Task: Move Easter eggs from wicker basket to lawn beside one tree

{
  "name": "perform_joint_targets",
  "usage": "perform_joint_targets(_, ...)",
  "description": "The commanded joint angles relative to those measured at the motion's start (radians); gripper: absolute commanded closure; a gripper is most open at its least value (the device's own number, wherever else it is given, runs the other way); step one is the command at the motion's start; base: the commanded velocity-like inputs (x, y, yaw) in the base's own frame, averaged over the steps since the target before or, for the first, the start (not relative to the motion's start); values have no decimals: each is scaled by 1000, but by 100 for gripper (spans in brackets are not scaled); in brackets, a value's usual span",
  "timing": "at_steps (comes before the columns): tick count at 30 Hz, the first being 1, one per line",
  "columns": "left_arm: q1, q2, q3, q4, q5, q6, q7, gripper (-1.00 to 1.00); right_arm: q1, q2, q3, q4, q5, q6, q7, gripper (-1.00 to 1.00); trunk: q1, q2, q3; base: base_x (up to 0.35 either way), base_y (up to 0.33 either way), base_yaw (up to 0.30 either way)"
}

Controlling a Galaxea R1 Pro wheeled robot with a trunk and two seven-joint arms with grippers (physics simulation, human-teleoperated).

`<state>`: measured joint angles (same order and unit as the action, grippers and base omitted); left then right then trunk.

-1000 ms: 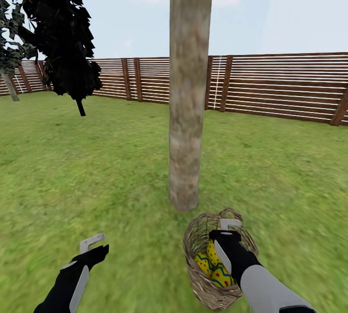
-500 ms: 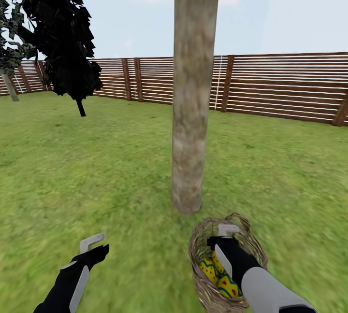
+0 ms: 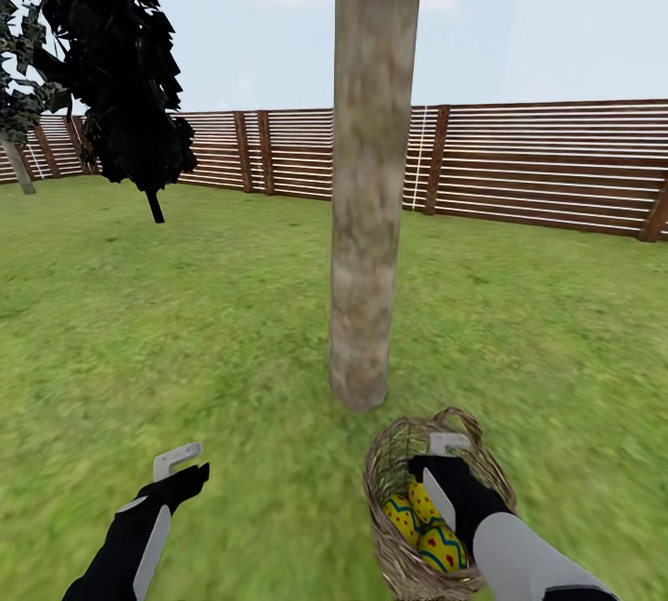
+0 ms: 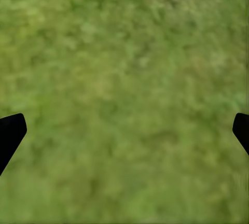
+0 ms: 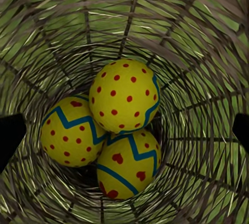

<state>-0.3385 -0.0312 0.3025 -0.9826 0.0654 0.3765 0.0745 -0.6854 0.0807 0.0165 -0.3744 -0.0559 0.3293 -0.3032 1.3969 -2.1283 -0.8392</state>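
Green lawn (image 3: 186,323) with yellowish patches fills the lower frame, closed off by a brown slat fence (image 3: 547,165) under pale sky; a dark conifer (image 3: 121,63) stands upper left. Centre frame rises the tree (image 3: 366,211), its pale mottled trunk just beyond the wicker basket (image 3: 390,471) at lower right. Over its mouth hangs the right gripper (image 3: 447,449), fingers spread and grasping nothing. Its wrist camera looks into the basket, where three Easter eggs (image 5: 124,95) lie touching. At lower left, the left gripper (image 3: 176,458) is likewise open over bare grass.
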Motion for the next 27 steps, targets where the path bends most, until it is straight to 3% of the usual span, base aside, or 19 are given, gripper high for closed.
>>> perform_joint_targets(1,0,-1,1,-2,7,5,4,-100,0,-1,-1,-2,-6,5,-5,-100,4,-8,-4,0,0,0)
perform_joint_targets(13,0,-2,1,-10,8,8,3,-100,0,-1,-4,-4,-5,11,-7,-100,50,-92,-42,0,0,0)
perform_joint_targets(15,0,-2,1,-57,13,36,0,-100,0,-2,-5,-4,-5,11,-8,-100,57,-106,-48,0,0,0)
perform_joint_targets(20,0,-3,-2,-263,98,346,-42,-100,-2,-16,-21,-5,-5,49,-11,-100,77,-141,-64,0,0,0)
perform_joint_targets(21,0,-4,-4,-284,104,376,-44,-100,-2,-17,-25,-6,-5,51,-11,-100,80,-148,-67,0,0,0)
perform_joint_targets(23,0,-12,-15,-380,120,505,-50,-100,-2,-20,-36,-7,-5,58,-11,-100,88,-162,-73,0,0,0)
perform_joint_targets(27,-4,-37,-23,-483,126,623,-48,-100,-3,-21,-42,-7,-5,63,-11,-100,103,-190,-86,0,0,0)
